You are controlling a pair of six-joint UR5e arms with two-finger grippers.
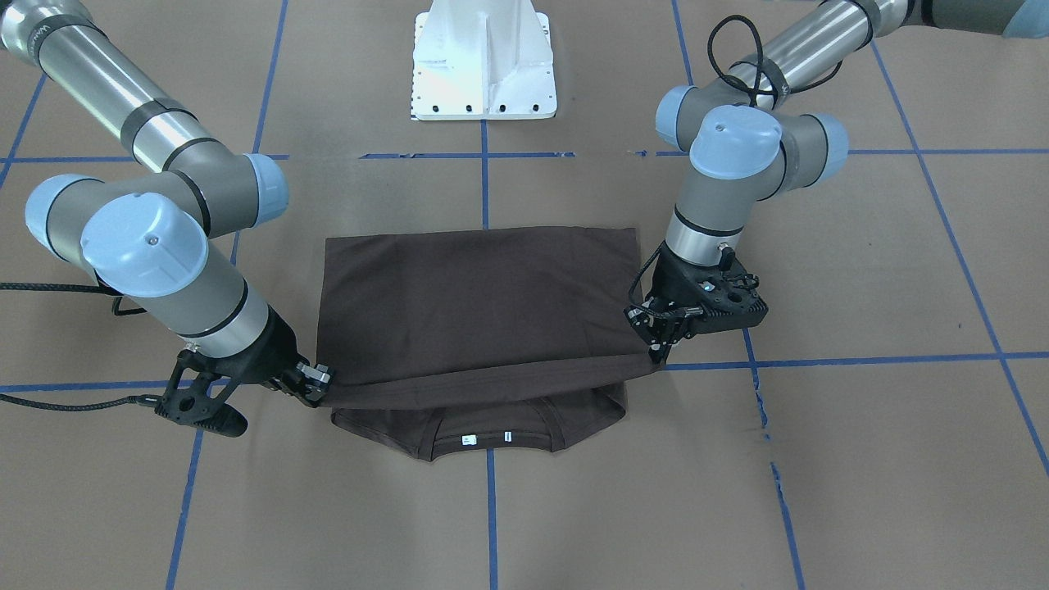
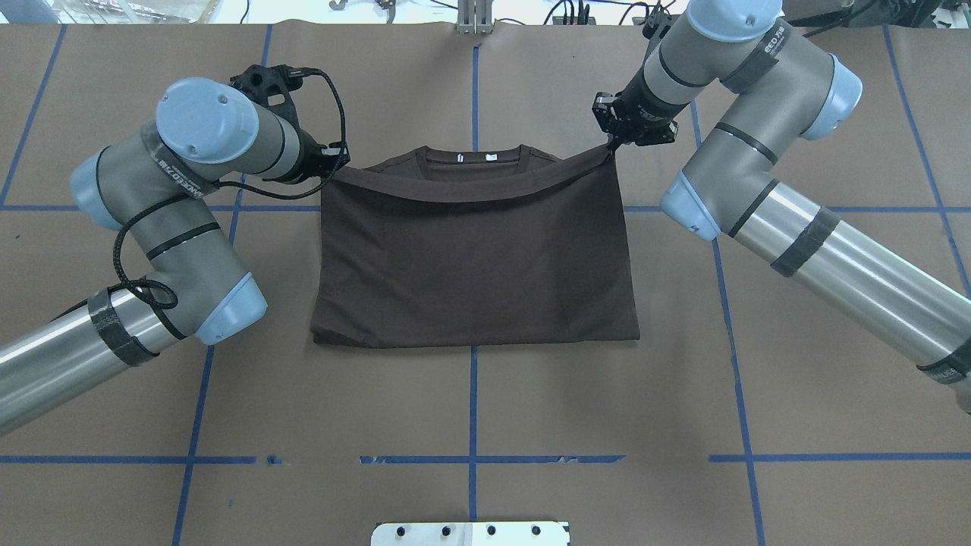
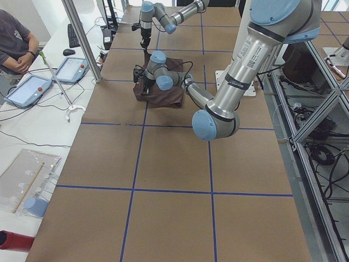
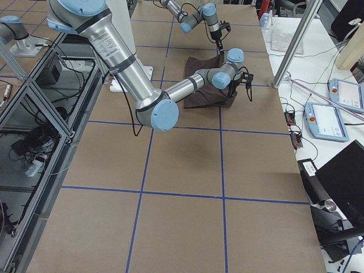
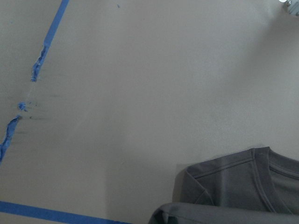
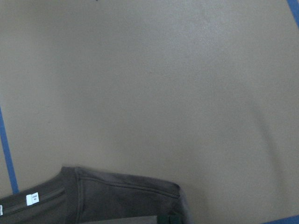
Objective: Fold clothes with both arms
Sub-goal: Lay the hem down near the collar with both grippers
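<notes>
front view: i see the shirt (image 1: 479, 299) lying mid-table (image 1: 860, 459), its lower half folded over towards the collar (image 1: 488, 438), which peeks out at the near edge. the left gripper (image 1: 658, 352), on this view's right, has its jaws pressed together on one corner of the folded-over edge. the right gripper (image 1: 318, 383) pinches the other corner the same way. the edge sags a little between them. the white base (image 1: 483, 65) stands at the top.

overhead: both grippers hold that edge just short of the collar, where two white labels (image 2: 474, 157) show. the fold line lies straight on the robot's side. blue tape (image 2: 472, 402) marks a grid on the table.

left side view: the shirt is a small dark patch far up the table between the arms. a person (image 3: 13, 38) is at the top left.

right side view: the dark patch again; the jaws are too small to judge here.

left wrist: bare table, tape, and a shoulder of the shirt at bottom right.

right wrist: table, and the other shoulder along the bottom with one label.
</notes>
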